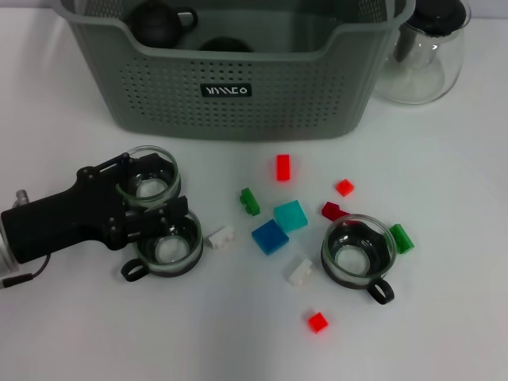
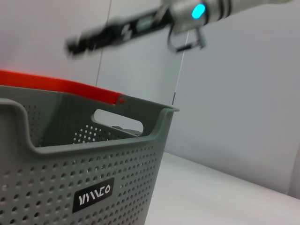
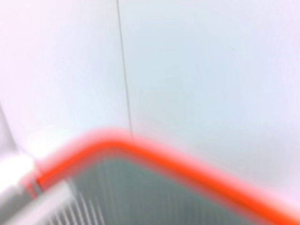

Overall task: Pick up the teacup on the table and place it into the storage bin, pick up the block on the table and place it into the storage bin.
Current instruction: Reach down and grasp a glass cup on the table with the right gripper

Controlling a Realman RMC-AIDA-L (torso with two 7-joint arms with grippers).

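While the left gripper (image 1: 151, 202) lies low in front of the bin (image 1: 238, 95), its fingers are spread above two cups, one (image 1: 148, 175) nearer the bin and one (image 1: 168, 246) farther; whether they grip either is unclear. Right of these lie scattered blocks (image 1: 270, 236) and a third cup (image 1: 358, 250). The right gripper is in view from the left wrist.

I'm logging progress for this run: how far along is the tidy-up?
Done: dark rounded items, apparently cups, already lie in the bin. In hand: the left gripper is down with its fingers spread above two glass teacups; whether it grips is unclear. Left: three teacups, including the one on the right, and about ten blocks such as the blue block. The right gripper is visible from the left wrist.
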